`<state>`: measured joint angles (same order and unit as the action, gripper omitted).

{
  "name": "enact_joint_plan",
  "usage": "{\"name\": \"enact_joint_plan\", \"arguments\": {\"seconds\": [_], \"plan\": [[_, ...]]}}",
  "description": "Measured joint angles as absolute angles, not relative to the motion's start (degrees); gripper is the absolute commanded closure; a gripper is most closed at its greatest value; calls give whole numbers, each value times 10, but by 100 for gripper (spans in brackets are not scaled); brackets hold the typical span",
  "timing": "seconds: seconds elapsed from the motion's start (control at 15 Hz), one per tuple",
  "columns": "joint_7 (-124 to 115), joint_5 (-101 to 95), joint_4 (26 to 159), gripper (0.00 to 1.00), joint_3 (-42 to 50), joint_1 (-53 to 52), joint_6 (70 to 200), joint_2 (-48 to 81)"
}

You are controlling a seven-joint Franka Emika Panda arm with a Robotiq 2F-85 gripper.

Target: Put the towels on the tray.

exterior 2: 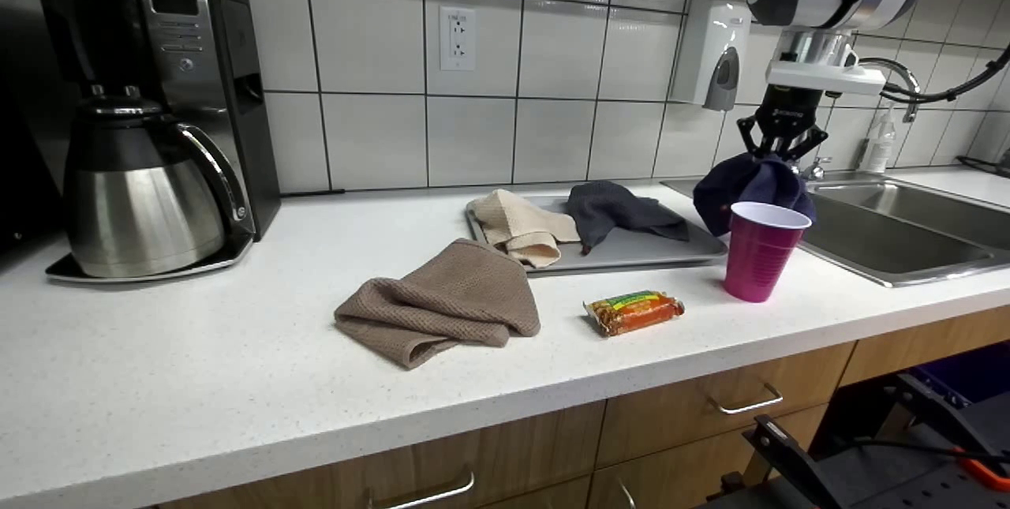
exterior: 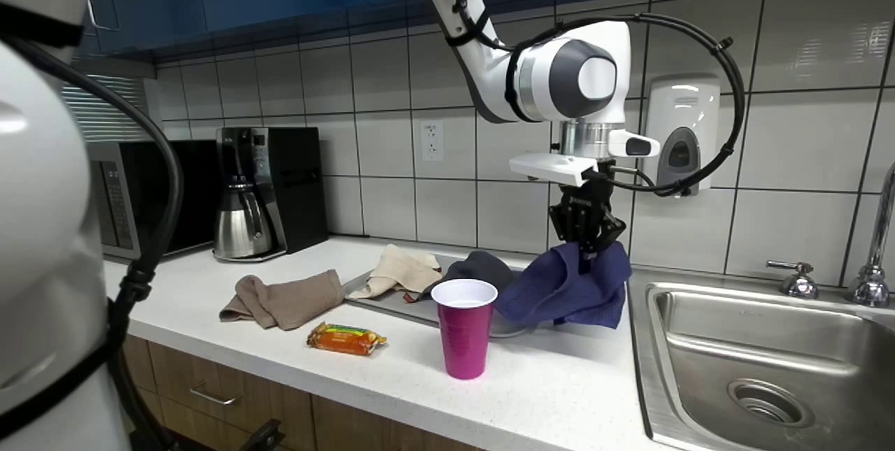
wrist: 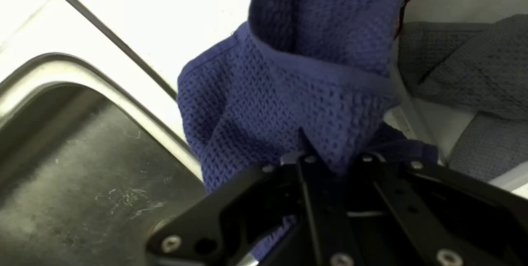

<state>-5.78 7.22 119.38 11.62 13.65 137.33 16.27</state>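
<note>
With the tool (exterior 2: 775, 157), pinched the blue-purple towel (exterior 2: 750, 184) at right in an exterior view, near the tray (exterior 2: 651, 250), with the brown-grey towel (exterior 2: 450, 300) lower center.

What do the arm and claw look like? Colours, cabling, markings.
White, rounded arm with dark grey joint trim, a silver collar, black straps and black cables. The claw is black, with angular linkages and metallic screws in the wrist view. In an exterior view it bears pale lettering, too small to read.
</note>
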Motion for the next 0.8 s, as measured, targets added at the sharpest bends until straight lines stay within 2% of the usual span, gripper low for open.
{"name": "enact_joint_plan", "arguments": {"seconds": [0.8], "plan": [[-53,80,1156,97,81,107,1374,160]]}}
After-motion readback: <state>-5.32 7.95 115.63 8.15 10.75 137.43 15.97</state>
